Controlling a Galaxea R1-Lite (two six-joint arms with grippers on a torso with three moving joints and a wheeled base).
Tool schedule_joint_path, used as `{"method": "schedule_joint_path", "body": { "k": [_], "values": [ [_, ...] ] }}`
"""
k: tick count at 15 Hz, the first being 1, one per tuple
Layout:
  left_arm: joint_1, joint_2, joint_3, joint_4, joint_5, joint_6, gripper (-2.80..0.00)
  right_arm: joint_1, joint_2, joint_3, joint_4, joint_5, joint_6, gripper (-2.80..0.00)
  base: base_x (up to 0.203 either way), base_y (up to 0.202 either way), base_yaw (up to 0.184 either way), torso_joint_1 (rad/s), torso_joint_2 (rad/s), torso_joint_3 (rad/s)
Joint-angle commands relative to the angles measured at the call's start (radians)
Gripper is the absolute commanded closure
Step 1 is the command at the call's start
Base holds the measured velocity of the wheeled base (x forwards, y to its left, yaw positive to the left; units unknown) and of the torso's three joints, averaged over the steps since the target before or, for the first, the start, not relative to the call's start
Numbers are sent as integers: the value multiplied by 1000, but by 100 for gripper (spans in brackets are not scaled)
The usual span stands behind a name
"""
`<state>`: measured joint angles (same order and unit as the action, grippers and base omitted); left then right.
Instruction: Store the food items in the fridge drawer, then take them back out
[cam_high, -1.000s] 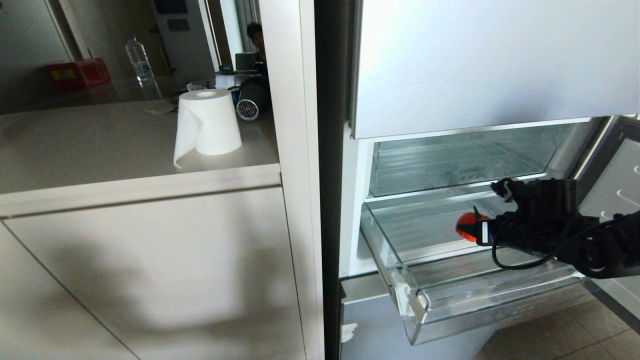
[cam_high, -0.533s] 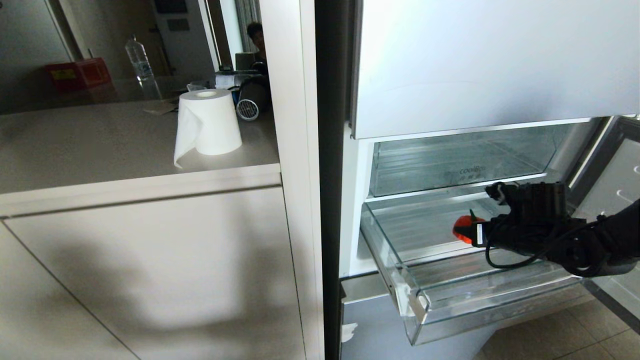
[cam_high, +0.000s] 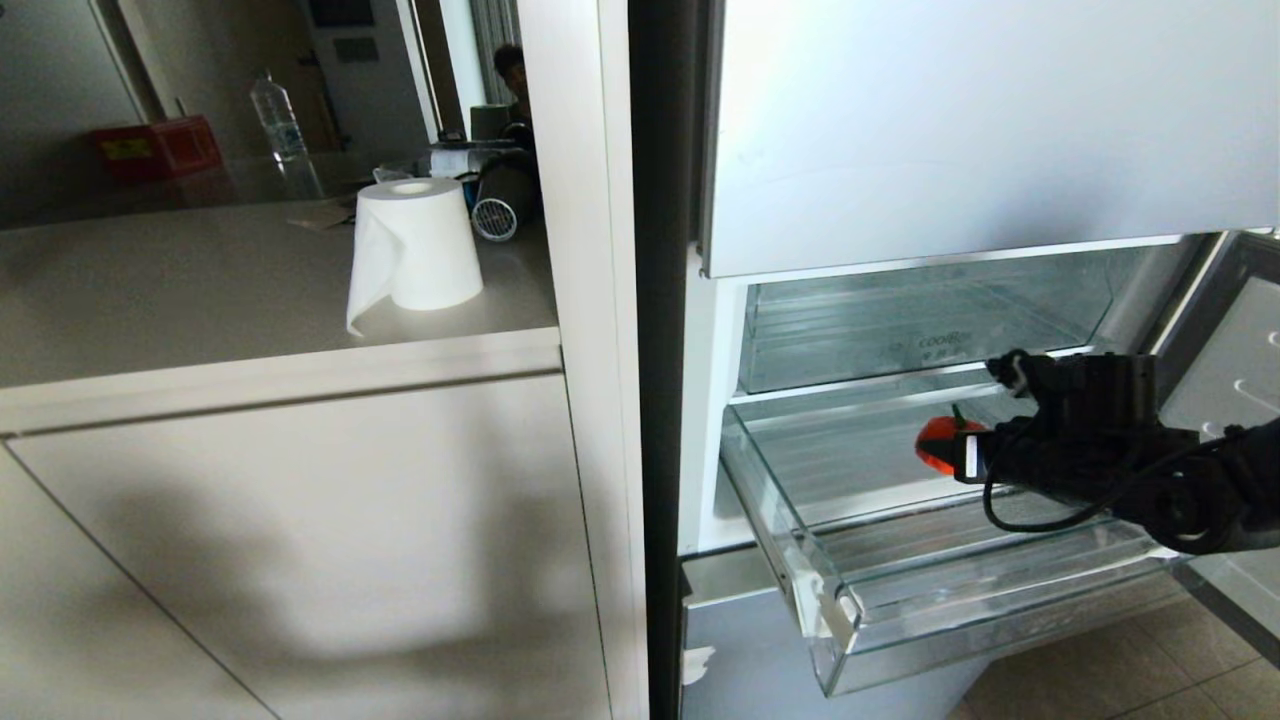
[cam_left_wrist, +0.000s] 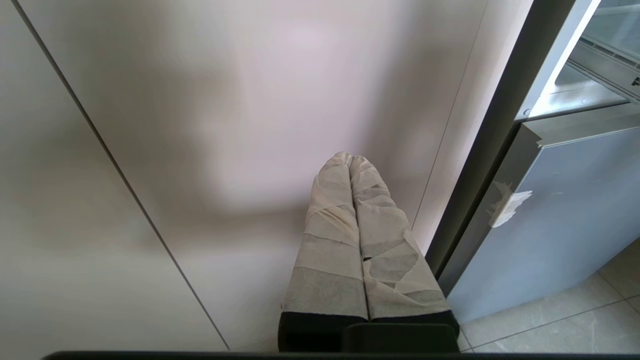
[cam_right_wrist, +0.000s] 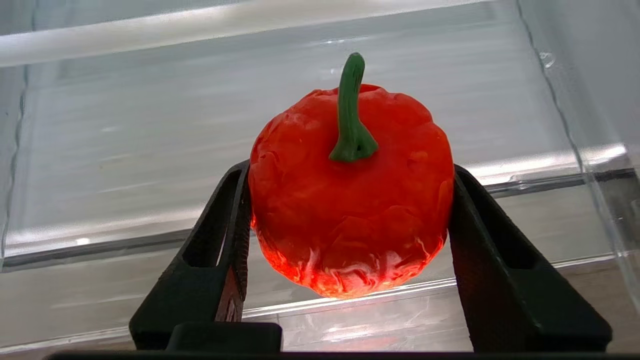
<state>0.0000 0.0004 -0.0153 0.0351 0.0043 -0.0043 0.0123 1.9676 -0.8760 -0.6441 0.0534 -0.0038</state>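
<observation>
Orange-red fruit (cam_right_wrist: 350, 195) is sitting clamped in the right hand (cam_high: 950, 455), hovering over the fridge drawer (cam_high: 840, 620) toward 3 o'clock. Lowering it gently onto the ribbed floor before releasing seems wisest. The left hand (cam_left_wrist: 352, 162) is hanging pressed together.

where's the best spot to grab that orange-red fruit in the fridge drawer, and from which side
Grip the orange-red fruit across its widest middle, one finger on each flank, coming in level from the open front of the fridge drawer. Its green stem stands upright, so the round sides are the free faces. The right pincer already clamps it this way.
</observation>
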Motion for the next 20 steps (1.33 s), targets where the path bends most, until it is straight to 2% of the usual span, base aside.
{"method": "schedule_joint_path", "body": {
  "k": [1,6,7,15,20],
  "values": [
    [0,0,0,0,0,0,0,0,-8,-2,-5,0,-2,0,0,0,0,0,0,0],
    [0,0,0,0,0,0,0,1,101,-87,-5,-8,1,0,0,0,0,0,0,0],
    [0,0,0,0,0,0,0,4,103,-92,-3,-12,-1,-280,0,0,0,0,0,0],
    [0,0,0,0,0,0,0,7,58,-64,-5,-28,6,-280,0,0,0,0,0,0],
    [0,0,0,0,0,0,0,11,-266,57,-2,-43,7,-280,0,0,0,0,0,0]
  ]
}}
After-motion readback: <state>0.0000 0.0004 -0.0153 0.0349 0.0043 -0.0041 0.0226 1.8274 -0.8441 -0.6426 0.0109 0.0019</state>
